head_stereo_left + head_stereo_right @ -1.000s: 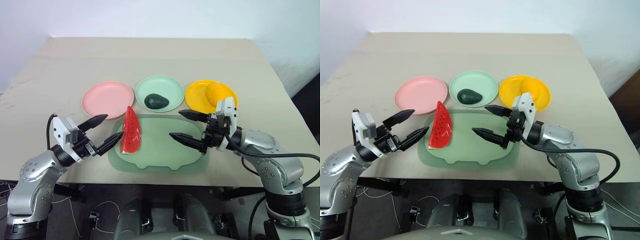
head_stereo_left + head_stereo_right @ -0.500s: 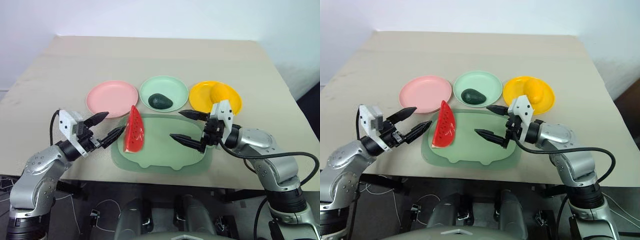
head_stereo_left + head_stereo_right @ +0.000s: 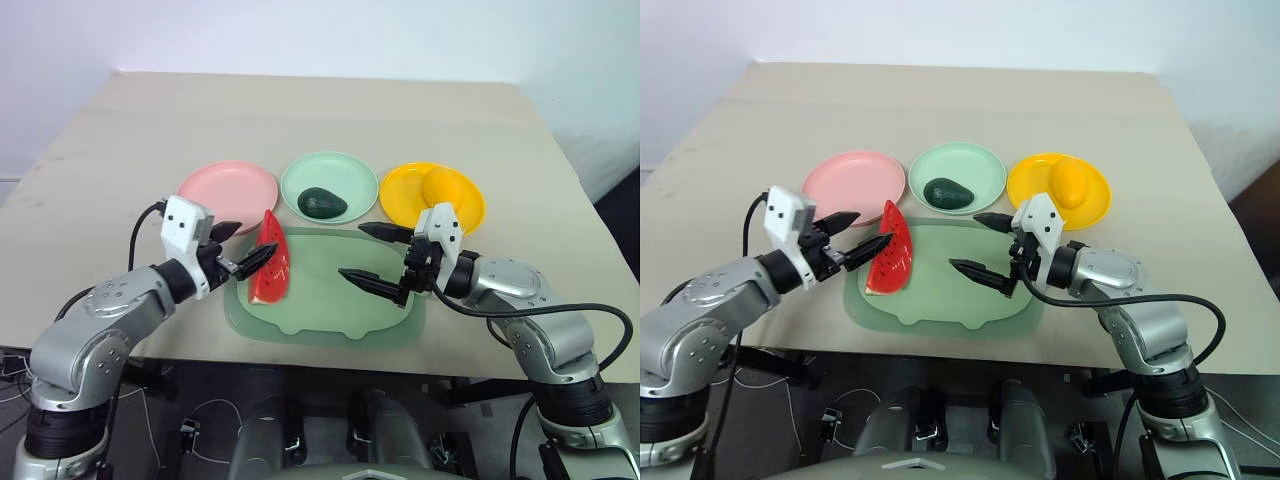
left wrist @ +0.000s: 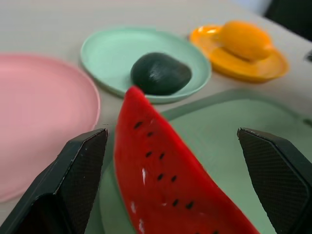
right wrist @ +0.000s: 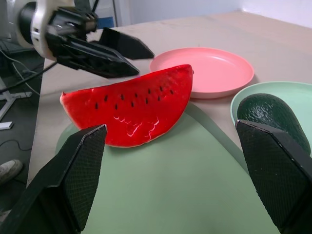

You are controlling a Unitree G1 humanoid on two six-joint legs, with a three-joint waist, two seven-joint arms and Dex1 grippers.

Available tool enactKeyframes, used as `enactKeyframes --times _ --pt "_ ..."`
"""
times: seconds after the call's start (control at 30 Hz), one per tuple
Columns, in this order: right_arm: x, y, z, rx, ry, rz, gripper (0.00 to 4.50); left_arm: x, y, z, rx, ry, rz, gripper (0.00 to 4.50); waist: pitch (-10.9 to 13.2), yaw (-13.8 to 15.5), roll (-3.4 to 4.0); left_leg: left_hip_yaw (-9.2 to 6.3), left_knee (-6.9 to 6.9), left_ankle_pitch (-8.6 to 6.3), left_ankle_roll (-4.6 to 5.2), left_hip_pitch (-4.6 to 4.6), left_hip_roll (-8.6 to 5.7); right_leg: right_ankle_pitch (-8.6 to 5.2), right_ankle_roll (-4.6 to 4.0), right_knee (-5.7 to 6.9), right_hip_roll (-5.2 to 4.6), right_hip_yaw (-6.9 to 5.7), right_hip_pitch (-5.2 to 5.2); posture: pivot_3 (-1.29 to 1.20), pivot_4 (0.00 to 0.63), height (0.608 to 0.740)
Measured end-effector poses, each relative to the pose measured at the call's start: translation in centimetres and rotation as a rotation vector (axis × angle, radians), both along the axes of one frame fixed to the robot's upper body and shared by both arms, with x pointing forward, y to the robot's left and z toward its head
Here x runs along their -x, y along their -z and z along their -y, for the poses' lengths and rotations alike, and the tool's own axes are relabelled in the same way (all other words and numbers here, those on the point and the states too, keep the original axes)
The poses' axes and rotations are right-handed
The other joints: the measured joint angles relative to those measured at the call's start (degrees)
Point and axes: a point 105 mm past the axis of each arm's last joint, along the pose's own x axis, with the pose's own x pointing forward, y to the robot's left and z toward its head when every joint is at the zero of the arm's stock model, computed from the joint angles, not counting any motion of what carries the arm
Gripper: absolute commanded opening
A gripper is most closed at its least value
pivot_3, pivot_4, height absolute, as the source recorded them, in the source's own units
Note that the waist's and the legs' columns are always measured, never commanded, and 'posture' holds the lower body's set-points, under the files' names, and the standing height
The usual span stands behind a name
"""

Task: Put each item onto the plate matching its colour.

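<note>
My left gripper (image 3: 240,250) sits left of centre in the left eye view, fingers spread wide, tips right beside the watermelon wedge (image 3: 267,268), not closed on it. In the left wrist view the wedge stands between the two fingers, nothing pinched. The wedge stands on its rind at the left edge of the pale green mat (image 3: 330,310), centre of frame, its upper tip near the pink plate (image 3: 228,188). The pink plate is upper left of centre and bare. My right gripper (image 3: 367,256) is right of centre over the mat's right part, fingers also spread, holding nothing, well apart from the wedge. The mint green plate (image 3: 345,172) is upper centre with the dark green avocado (image 3: 322,203) on it. The yellow plate (image 3: 400,195) is upper right of centre, with the yellow oval fruit (image 3: 440,188) on it. All are on a beige table (image 3: 300,110).
</note>
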Motion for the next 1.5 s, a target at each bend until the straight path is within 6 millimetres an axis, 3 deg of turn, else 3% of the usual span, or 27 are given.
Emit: enactKeyframes --times 0.3,0.67,0.77,0.9,1.07,1.27,1.37,1.5 --pt "-0.5 0.0 0.5 0.005 0.027 -0.002 4.48 0.3 2.8 -0.1 -0.157 -0.057 -0.159 4.5 0.0 0.1 0.0 -0.02 0.06 0.0 0.0 0.0 0.0 0.0 0.0 0.03 0.0 -0.01 0.02 0.0 0.15 0.696" --pt "-0.6 0.2 0.8 0.02 0.053 -0.004 4.48 -0.1 3.7 -0.4 -0.244 -0.064 -0.181 4.5 0.0 0.0 0.0 -0.03 0.09 -0.01 0.0 0.0 0.0 0.01 -0.03 0.03 -0.01 -0.01 0.01 0.0 0.15 0.696" --pt "-0.7 0.2 0.9 0.025 0.061 -0.001 4.5 -0.3 3.6 -0.3 -0.243 -0.059 -0.176 3.9 0.0 0.0 0.0 -0.04 0.09 -0.02 -0.01 -0.01 0.0 0.0 -0.03 0.02 -0.03 -0.01 0.01 0.0 0.15 0.696" --pt "-0.8 0.2 1.0 0.025 0.068 -0.001 4.5 -0.6 3.3 -0.2 -0.242 -0.051 -0.171 2.73 0.0 0.0 0.01 -0.04 0.09 -0.02 -0.01 -0.01 0.0 0.0 -0.04 0.02 -0.03 -0.01 0.01 0.0 0.15 0.696" --pt "-0.9 0.2 1.0 0.025 0.079 0.0 4.5 -0.6 3.1 -0.3 -0.257 -0.046 -0.179 2.55 0.0 0.0 0.01 -0.04 0.09 -0.02 -0.01 -0.02 0.0 0.0 -0.03 0.03 -0.03 -0.01 0.0 0.0 0.15 0.696" --pt "-0.9 0.3 1.1 0.027 0.088 -0.003 4.5 -2.6 0.4 -2.3 -0.264 -0.137 -0.118 2.55 0.0 0.1 0.0 -0.06 0.12 -0.02 0.0 -0.07 0.0 0.0 -0.03 0.02 -0.03 -0.04 -0.02 0.0 0.15 0.696" --pt "-0.9 0.3 1.1 0.028 0.094 -0.007 4.5 -5.3 -2.9 -4.6 -0.229 -0.262 -0.039 2.55 0.0 0.1 -0.01 -0.1 0.17 -0.02 0.0 -0.11 0.0 0.0 -0.01 0.02 -0.03 -0.1 -0.01 0.0 0.15 0.696" --pt "-1.0 0.3 1.1 0.027 0.105 -0.006 4.5 -8.4 -5.3 -7.6 -0.204 -0.4 0.026 2.55 0.0 0.1 -0.01 -0.1 0.16 -0.03 0.02 -0.12 0.0 0.01 -0.02 0.03 -0.01 -0.12 -0.02 0.0 0.15 0.696"
